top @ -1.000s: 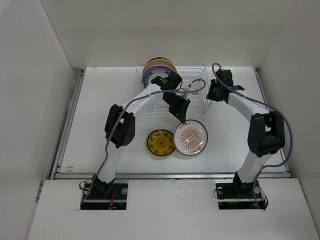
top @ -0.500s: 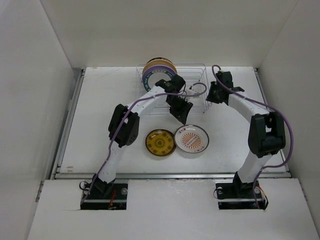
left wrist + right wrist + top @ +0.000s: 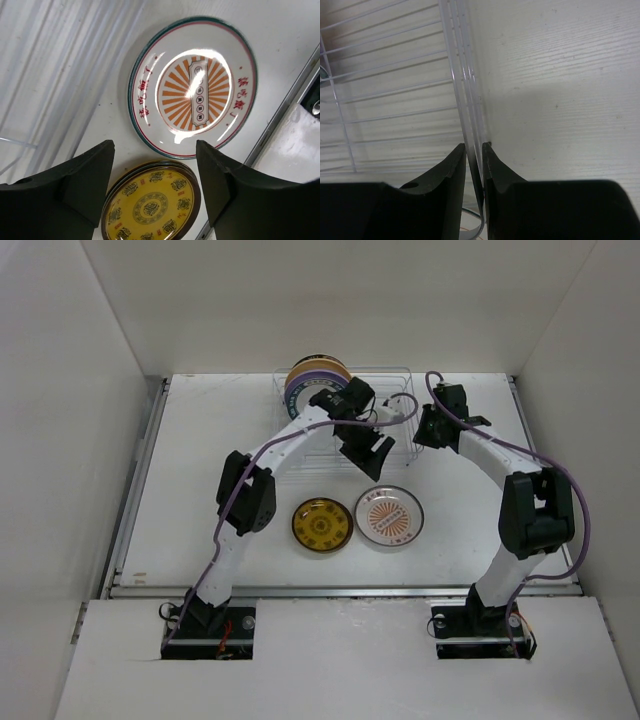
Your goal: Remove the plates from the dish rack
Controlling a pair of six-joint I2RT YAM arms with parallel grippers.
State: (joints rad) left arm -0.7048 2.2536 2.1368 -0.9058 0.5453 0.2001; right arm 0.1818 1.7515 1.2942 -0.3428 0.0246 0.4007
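A: Where do the plates sit?

B: Two lie flat near the middle of the surface [image 3: 200,490], toward its near edge. The dark-gold plate [image 3: 322,525] is just beside the sunburst plate [image 3: 389,516].

A: And the others?

B: They stand on edge at the left end of the dish rack [image 3: 392,388], by the far edge. There is a pale yellow plate [image 3: 318,368] and a lavender plate [image 3: 303,387]; a third seems tucked behind the arm, hard to tell.

A: The left hand [image 3: 154,150]?

B: Spread wide, holding nothing, above the sunburst plate's far rim.

A: The right hand [image 3: 474,147]?

B: Pinching the rack's right-end rim wire, fingers nearly together.
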